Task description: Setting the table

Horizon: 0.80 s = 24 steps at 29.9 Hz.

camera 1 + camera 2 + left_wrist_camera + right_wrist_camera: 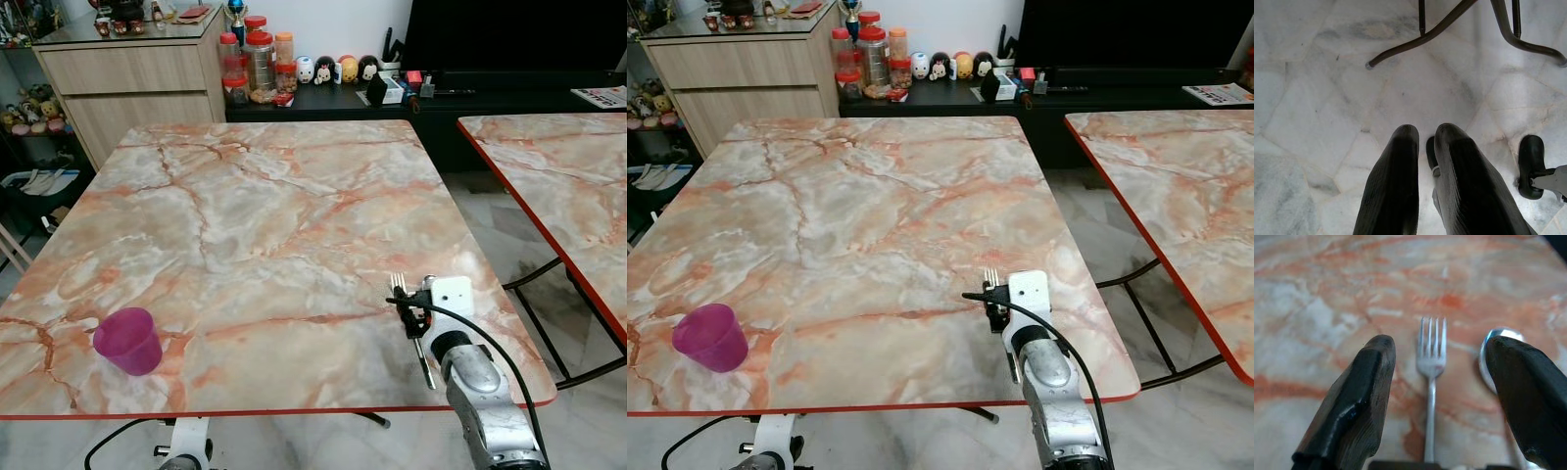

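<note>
A silver fork (1431, 363) lies flat on the marble table (255, 215) near its front right corner, tines pointing away from me. My right gripper (1440, 343) hovers low over it, open, one black finger on each side and touching nothing. Just outside one finger is a spoon bowl (1503, 333). From the head, the fork tines (398, 283) poke out ahead of the right wrist's white camera box (452, 295). A purple plastic cup (127, 340) stands upright at the front left corner. My left gripper (1426, 131) hangs below the table over the floor, shut and holding nothing.
A second marble table (558, 166) stands to the right across a narrow gap of tiled floor. Behind are a wooden cabinet (127, 83), jars (260, 64) and small figurines (338, 69) on a low black unit. Table legs (1449, 27) cross the floor near the left gripper.
</note>
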Available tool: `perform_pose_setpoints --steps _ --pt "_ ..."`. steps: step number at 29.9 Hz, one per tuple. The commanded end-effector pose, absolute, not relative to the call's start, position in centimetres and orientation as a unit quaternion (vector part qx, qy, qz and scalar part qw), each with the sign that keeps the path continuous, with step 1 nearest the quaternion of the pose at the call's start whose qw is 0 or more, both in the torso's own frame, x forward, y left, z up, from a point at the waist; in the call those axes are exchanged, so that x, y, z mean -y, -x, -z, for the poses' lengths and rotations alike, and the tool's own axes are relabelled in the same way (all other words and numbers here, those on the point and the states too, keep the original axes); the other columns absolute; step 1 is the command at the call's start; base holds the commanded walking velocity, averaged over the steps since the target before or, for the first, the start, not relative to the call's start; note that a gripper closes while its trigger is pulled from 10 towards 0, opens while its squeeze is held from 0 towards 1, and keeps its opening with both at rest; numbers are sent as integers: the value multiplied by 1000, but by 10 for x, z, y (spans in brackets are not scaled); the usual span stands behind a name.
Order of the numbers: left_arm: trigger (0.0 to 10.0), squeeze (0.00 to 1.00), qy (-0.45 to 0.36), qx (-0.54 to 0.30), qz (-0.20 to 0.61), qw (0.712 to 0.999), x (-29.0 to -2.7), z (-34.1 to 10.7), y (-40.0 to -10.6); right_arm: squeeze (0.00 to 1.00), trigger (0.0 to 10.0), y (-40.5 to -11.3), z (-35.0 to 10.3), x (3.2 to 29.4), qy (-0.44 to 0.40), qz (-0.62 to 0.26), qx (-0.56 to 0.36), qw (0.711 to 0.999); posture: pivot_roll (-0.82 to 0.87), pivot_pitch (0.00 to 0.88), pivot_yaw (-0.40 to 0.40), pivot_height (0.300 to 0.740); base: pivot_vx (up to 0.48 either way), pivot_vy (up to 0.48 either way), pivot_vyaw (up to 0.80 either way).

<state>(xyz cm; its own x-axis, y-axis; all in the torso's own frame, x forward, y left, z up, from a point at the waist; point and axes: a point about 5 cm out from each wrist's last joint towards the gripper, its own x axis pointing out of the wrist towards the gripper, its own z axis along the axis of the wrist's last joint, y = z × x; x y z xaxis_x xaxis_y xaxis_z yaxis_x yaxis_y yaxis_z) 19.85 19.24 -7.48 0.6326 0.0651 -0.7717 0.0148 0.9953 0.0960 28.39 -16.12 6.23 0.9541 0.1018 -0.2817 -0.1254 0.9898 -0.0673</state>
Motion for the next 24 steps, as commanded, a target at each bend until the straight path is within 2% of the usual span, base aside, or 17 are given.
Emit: perform_pose_setpoints --steps 1,11,24 --pt "10000 0 -53 -432 -8 900 -194 75 -199 0 10000 -281 -56 160 42 -60 -158 985 -23 0 -2 740 0 0 0" --pt "10000 0 -55 -432 -4 900 -194 74 -199 0 10000 -273 -41 161 31 -43 -188 981 -22 0 1 740 0 0 0" --pt "10000 0 -55 -432 -5 900 -195 74 -199 0 10000 -278 -35 156 13 -47 -198 979 -8 0 3 740 0 0 0"
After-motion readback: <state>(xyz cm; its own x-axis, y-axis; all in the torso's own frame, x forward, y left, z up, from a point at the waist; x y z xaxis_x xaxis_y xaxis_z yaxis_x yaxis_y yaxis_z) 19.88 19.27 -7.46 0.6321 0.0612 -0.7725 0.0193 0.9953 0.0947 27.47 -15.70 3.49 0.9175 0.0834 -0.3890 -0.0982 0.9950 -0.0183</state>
